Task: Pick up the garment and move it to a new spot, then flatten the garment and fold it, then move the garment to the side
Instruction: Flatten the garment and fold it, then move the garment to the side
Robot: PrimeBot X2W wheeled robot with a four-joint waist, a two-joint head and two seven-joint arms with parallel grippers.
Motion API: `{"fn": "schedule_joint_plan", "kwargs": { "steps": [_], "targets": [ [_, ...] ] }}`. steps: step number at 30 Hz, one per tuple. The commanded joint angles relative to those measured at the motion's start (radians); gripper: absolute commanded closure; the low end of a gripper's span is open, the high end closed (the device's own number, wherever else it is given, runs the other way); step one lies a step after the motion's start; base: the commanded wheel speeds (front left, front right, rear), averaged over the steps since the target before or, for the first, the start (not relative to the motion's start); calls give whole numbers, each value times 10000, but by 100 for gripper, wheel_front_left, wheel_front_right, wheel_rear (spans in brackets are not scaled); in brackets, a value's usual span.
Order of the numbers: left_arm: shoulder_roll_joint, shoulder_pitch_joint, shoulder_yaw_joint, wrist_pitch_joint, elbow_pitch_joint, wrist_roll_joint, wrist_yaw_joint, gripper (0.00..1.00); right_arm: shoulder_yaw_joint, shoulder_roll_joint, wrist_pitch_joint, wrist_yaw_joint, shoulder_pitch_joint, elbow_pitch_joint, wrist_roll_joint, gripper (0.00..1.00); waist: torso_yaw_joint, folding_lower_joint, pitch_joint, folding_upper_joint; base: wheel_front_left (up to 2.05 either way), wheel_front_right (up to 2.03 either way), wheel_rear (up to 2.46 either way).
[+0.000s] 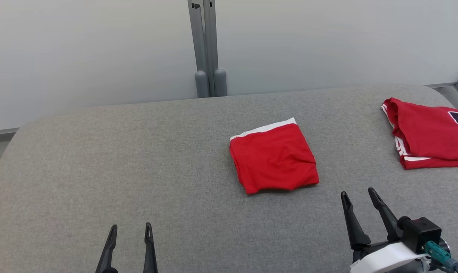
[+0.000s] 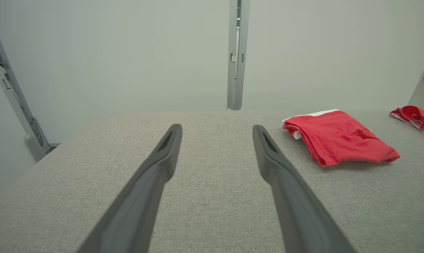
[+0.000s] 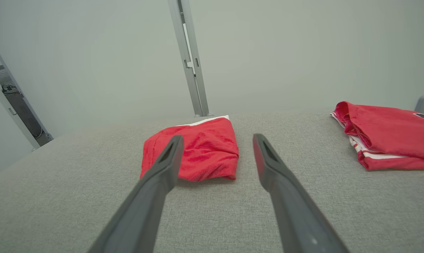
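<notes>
While my left pincer (image 1: 131,226) and right pincer (image 1: 358,192) hung wide and empty, I judged the garment (image 1: 273,159) needed gripping at its near edge, through all layers.

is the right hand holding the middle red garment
No, the right hand is open, apart from the middle red garment lying on the table.

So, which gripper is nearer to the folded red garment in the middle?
Right. The right gripper hangs open just right of the garment and nearer the robot, not touching it. The left gripper, also open, is farther at the left.
</notes>
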Motion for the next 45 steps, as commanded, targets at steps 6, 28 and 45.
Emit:
{"fn": "schedule_joint_plan", "kwargs": {
  "steps": [6, 28, 45],
  "targets": [
    [18, 162, 144, -27, -23, 44, -70, 0, 156, 38, -22, -11, 175, 164, -48, 0, -116, 0, -45, -1, 0, 0, 0],
    [18, 17, 52, -27, 178, 249, 162, 0, 663, 83, -22, -11, -44, 363, -3, 0, -30, 0, -14, -1, 0, 0, 0],
    [18, -490, -483, -27, 197, 359, 218, 0, 951, 64, -22, -11, -893, 727, 594, 0, 729, 0, 581, -1, 0, 0, 0]
  ]
}}
